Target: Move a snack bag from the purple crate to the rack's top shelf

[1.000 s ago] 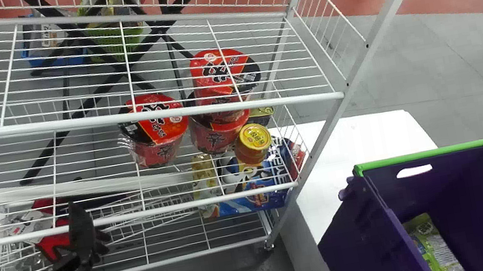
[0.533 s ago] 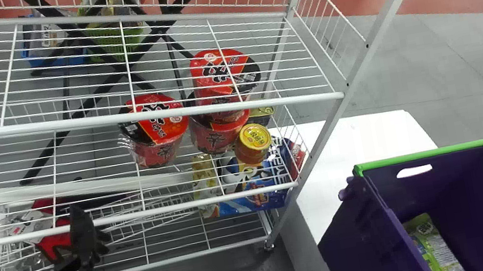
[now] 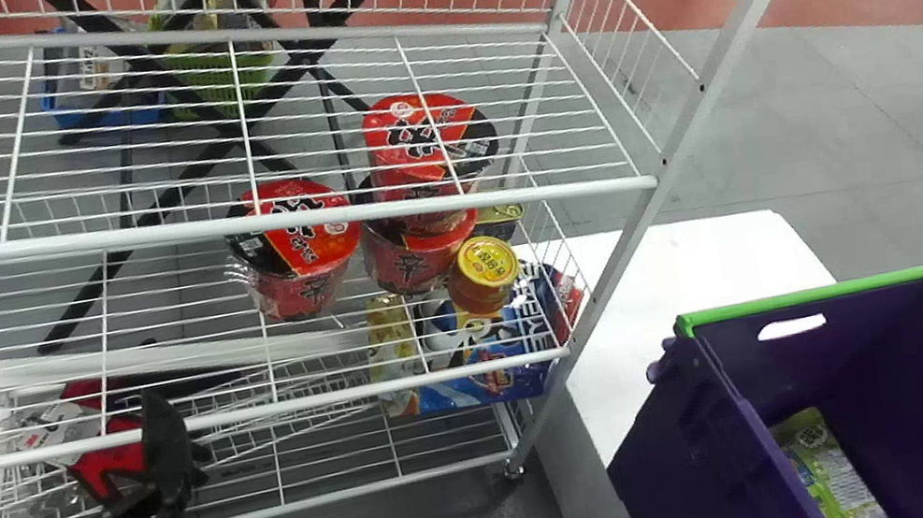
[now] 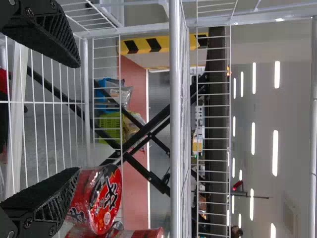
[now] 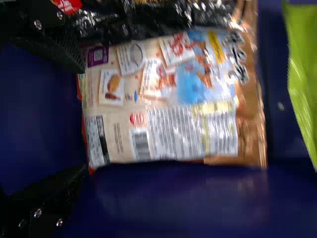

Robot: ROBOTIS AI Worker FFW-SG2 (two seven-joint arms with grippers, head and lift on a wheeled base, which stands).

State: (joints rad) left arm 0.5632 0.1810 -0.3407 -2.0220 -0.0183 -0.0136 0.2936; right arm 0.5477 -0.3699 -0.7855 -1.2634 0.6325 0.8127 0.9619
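The left gripper [image 3: 64, 452] stands open and empty at the head view's lower left, before the white wire rack [image 3: 261, 412]. In the left wrist view, the left gripper [image 4: 79, 118] has its fingers apart near a red noodle cup [image 4: 105, 201]. At the lower right of the head view is the purple crate [image 3: 686, 457], a green snack bag [image 3: 826, 465] lying inside. The right wrist view has the open right gripper [image 5: 83, 119] inside the crate, its tips at the near edge of a brown and beige snack bag [image 5: 168, 99]. A green bag [image 5: 303, 74] lies farther over.
Red noodle cups [image 3: 298, 250] and a yellow-lidded can [image 3: 485, 269] stand on the rack beside the white table [image 3: 691, 266]. A rack upright [image 3: 682, 111] rises between rack and crate. Dark shiny packaging [image 5: 148, 21] borders the brown bag.
My left gripper has shifted slightly to the right in the head view, still open. The rack, its goods and the crate have not moved.
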